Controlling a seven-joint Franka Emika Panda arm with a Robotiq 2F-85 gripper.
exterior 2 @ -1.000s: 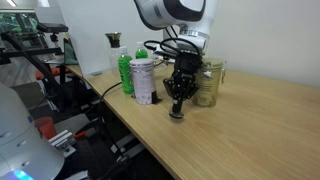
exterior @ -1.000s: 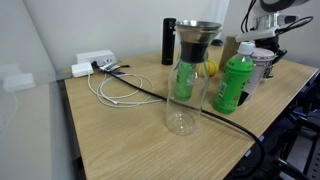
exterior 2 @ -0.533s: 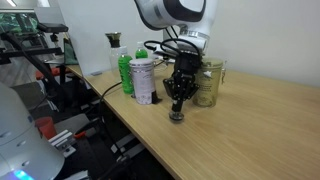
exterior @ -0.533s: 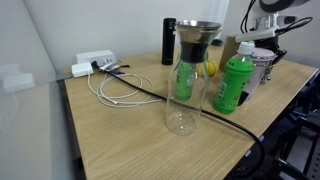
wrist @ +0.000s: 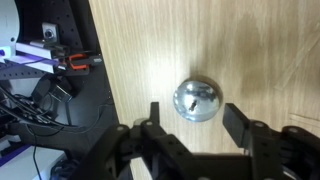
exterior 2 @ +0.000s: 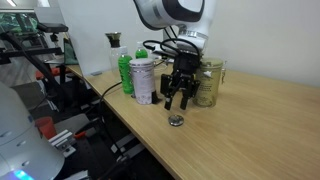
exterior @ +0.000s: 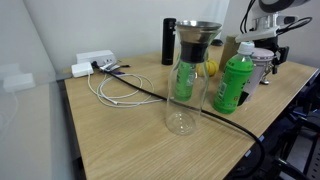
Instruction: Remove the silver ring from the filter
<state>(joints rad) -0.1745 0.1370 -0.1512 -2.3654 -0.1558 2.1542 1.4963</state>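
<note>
The silver ring (wrist: 197, 100) shows as a small shiny round piece lying flat on the wooden table (wrist: 240, 40), also seen in an exterior view (exterior 2: 176, 121). My gripper (wrist: 194, 115) hangs just above it, open, a finger on either side and neither touching it. In an exterior view the gripper (exterior 2: 177, 101) stands a little over the ring. The filter (exterior: 197, 38), a dark metal cone, sits in the neck of the clear glass carafe (exterior: 184, 95) mid-table, far from the gripper (exterior: 271, 62), which is partly hidden behind bottles.
A green bottle (exterior: 233, 85) and a grey-lidded jar (exterior 2: 143, 80) stand close beside the gripper, with a glass jar (exterior 2: 207, 85) behind it. A black flask (exterior: 168, 42) stands behind the carafe. Cables (exterior: 115, 88) and a white power strip (exterior: 92, 62) lie at the far side. The table edge (exterior 2: 140, 125) runs near the ring.
The jaws were shut on the silver ring at table level. They have opened, leaving the ring lying on the table.
</note>
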